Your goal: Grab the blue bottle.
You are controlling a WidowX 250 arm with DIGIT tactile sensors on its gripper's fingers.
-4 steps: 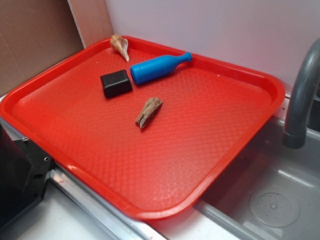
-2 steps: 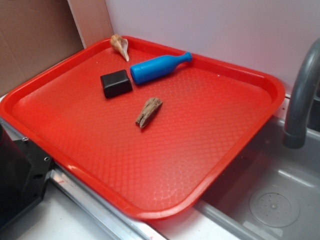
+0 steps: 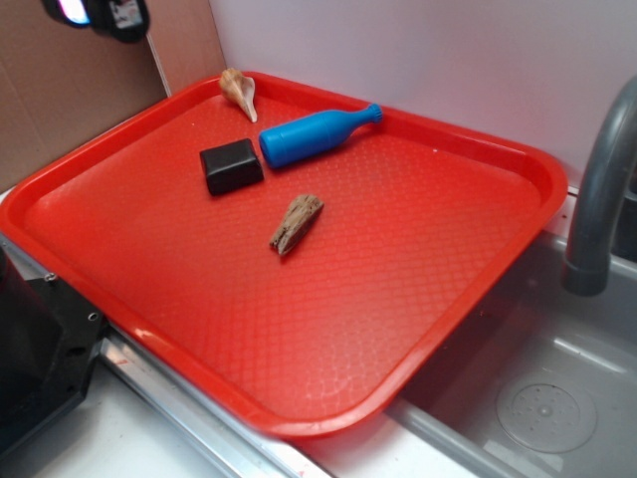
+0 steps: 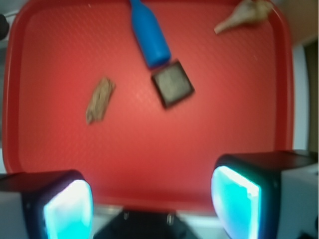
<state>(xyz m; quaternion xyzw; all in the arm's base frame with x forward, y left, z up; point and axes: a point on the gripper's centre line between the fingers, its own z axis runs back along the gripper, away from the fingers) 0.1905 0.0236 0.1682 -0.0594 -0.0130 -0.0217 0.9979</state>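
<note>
Gripper (image 4: pixel 152 199) fingers wide apart in wrist view. Bottle (image 3: pixel 317 133) touching block (image 3: pixel 231 165) on tray (image 3: pixel 518 159); faucet (image 3: pixel 602 189) exterior only.

I count one red tray (image 3: pixel 478 159) in front of me, and four loose things lie on it. They are one blue bottle (image 3: pixel 317 134), one black block (image 3: pixel 231 165), one pale seashell (image 3: pixel 239 91) and one brown, rough piece like bark (image 3: pixel 296 223). To the right there is one grey faucet (image 3: pixel 600 189) over one sink (image 3: pixel 557 398), and my one hand (image 4: pixel 152 204) shows two fingers (image 4: pixel 67 206).
</note>
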